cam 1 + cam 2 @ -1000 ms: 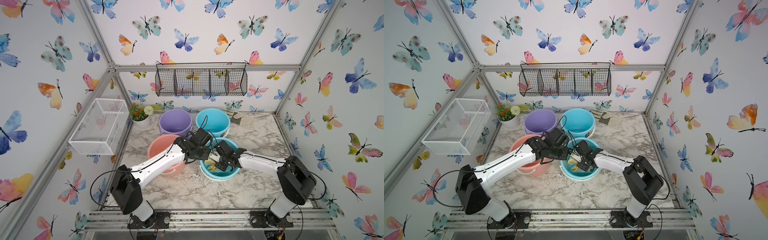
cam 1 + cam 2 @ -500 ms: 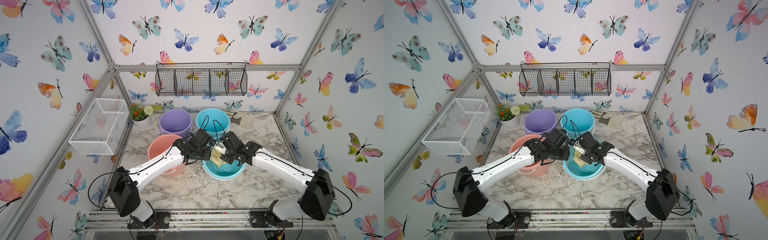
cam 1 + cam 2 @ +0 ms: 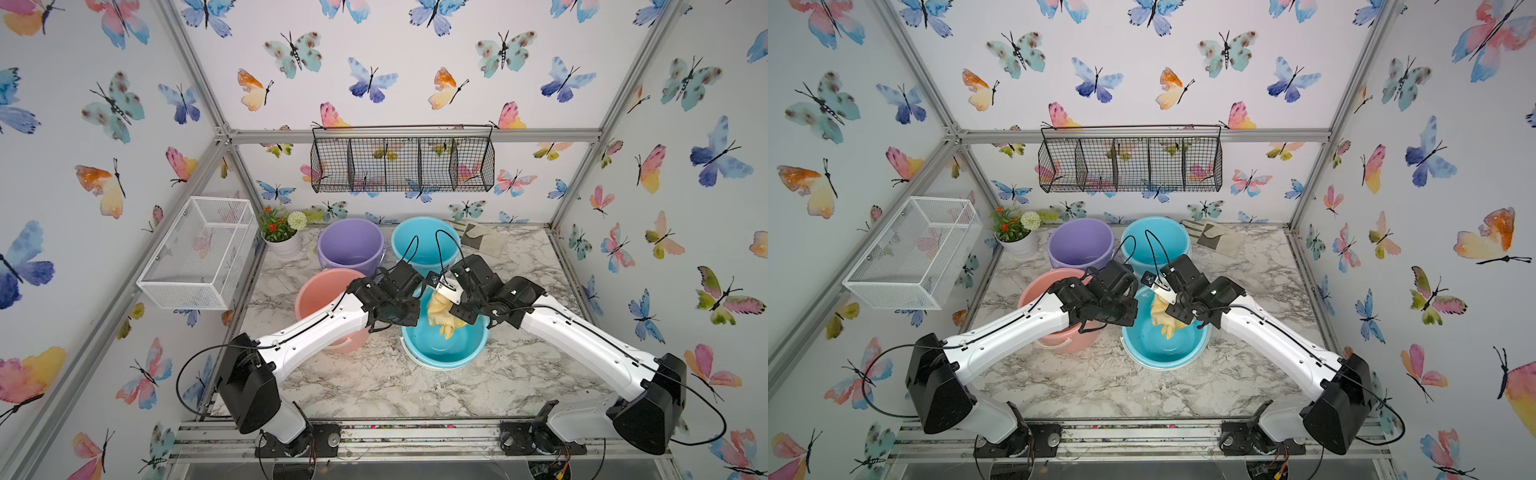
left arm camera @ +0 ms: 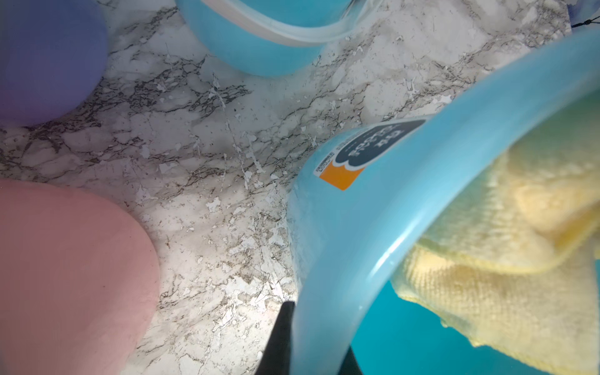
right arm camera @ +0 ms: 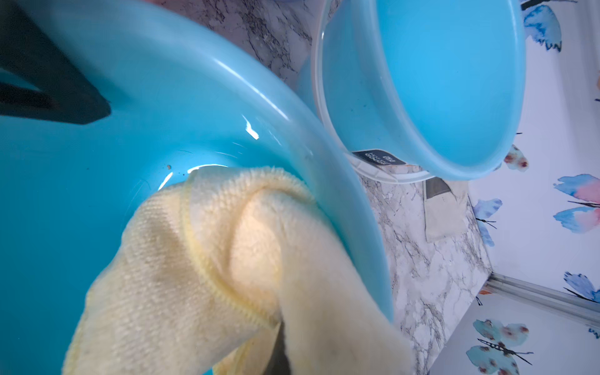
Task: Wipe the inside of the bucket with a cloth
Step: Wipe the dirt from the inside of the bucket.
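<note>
The near blue bucket (image 3: 440, 351) (image 3: 1160, 347) stands mid-table, its rim pinched by my left gripper (image 3: 411, 318) (image 3: 1129, 316). In the left wrist view the black fingers (image 4: 282, 331) sit on either side of the bucket rim (image 4: 389, 207), so the left gripper (image 4: 319, 334) is shut on it. My right gripper (image 3: 451, 305) (image 3: 1173, 305) is shut on the pale yellow cloth (image 3: 440, 313) (image 3: 1163, 318). The cloth hangs inside the bucket at its far wall. In the right wrist view the cloth (image 5: 211, 259) presses against the bucket wall (image 5: 97, 178) and hides most of the right gripper (image 5: 279, 350).
A pink bucket (image 3: 324, 295), a purple bucket (image 3: 351, 245) and a second blue bucket (image 3: 419, 245) crowd the left and back. A beige cloth with a grey patch (image 3: 482, 243) lies at the back right, a flower pot (image 3: 282, 237) at the back left. Wire baskets (image 3: 199, 253) (image 3: 403, 160) hang on the walls.
My right arm has stretched out and lifted, drawing the cloth from deep in the bucket up to its far wall. The left gripper has stayed on the rim.
</note>
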### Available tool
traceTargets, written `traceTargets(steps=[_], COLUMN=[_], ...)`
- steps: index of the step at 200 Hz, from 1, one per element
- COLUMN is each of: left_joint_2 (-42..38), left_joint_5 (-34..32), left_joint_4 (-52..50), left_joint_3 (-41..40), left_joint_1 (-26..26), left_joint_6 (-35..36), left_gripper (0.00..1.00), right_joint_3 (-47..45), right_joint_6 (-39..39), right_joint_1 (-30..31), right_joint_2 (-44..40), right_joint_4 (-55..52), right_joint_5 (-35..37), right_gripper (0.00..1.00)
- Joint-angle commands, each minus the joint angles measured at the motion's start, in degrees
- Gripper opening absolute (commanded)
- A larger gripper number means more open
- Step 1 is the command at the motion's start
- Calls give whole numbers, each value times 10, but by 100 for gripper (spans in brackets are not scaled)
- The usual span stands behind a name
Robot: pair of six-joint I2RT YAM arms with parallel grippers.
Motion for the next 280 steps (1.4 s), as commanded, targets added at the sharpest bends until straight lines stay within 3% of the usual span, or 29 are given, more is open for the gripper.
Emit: traceTargets(steps=[1, 46, 133, 215, 250, 280], left_joint_2=[-4, -7, -22, -37, -42, -42], left_joint_5=[7, 9, 36, 47, 41, 20], left_joint_4=[-32, -33, -18, -3, -1, -5], left_joint_3=[10, 23, 33, 22, 15, 7], left_joint_1=[-4, -3, -3, -5, -5, -6], left_joint_6=[15, 15, 11, 13, 13, 11], left_gripper=[0, 0, 0, 0, 0, 0], right_joint_3=[5, -33, -164, -154, -150, -128], right_joint_6=[-12, -52, -80, -54, -41, -24], right_joint_1=[-3, -2, 5, 5, 5, 5], right_joint_2=[8, 18, 72, 221, 236, 190], right_joint_4=[-41, -59, 72, 121, 112, 80], right_joint_5=[43, 54, 14, -34, -57, -92], right_gripper=[2, 2, 2, 2, 2, 2])
